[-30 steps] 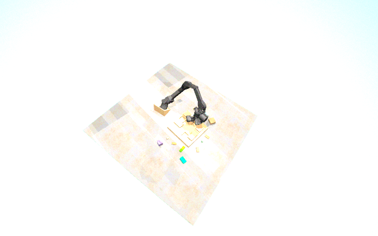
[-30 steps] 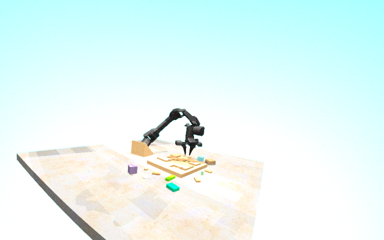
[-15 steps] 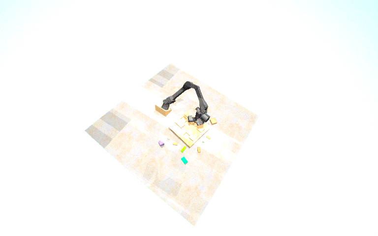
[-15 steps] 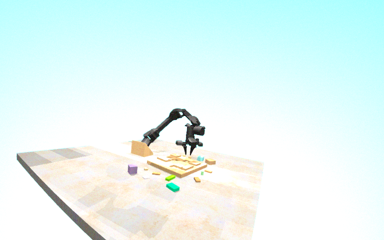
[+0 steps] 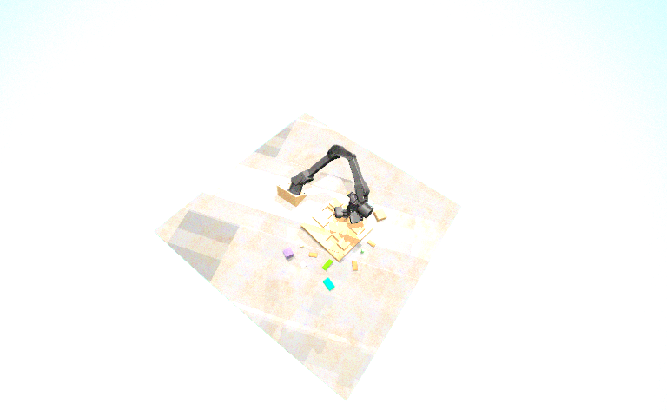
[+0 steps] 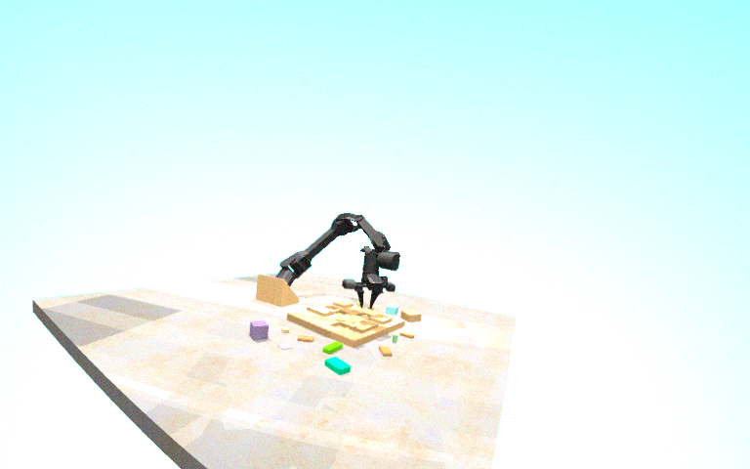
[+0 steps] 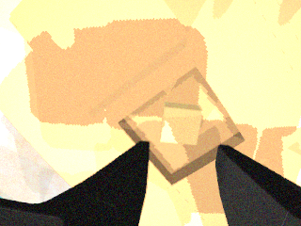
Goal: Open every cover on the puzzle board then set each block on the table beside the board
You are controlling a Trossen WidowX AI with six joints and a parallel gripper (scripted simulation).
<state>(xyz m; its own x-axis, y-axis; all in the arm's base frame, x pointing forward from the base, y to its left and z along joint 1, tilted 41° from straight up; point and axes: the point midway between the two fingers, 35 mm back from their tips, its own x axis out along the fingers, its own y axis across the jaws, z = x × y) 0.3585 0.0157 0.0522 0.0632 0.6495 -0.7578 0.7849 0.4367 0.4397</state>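
Note:
The wooden puzzle board [image 5: 321,236] [image 6: 320,329] lies on the table with several tan covers on top, among them a flat cover [image 5: 321,221] [image 6: 323,311] and another cover [image 5: 342,244] [image 6: 361,326]. Whether each cover is fully open cannot be told. In the wrist view a square well is uncovered, and a small pale tan block [image 7: 182,127] sits in it, turned relative to the well walls. My gripper [image 6: 366,307] [image 7: 183,153] is partly open, with nothing between its fingers. It points down over this well, the fingertips either side of its near part. The hand hides part of the board in the top view.
Around the board lie a purple cube [image 5: 287,253] [image 6: 259,330], a green bar [image 5: 327,265] [image 6: 332,348], a teal block [image 5: 328,284] [image 6: 337,365], a light blue block [image 6: 392,310], a tan block [image 5: 379,215] [image 6: 410,316] and several small pieces. A wooden wedge [image 5: 291,195] [image 6: 273,290] stands by the arm's base.

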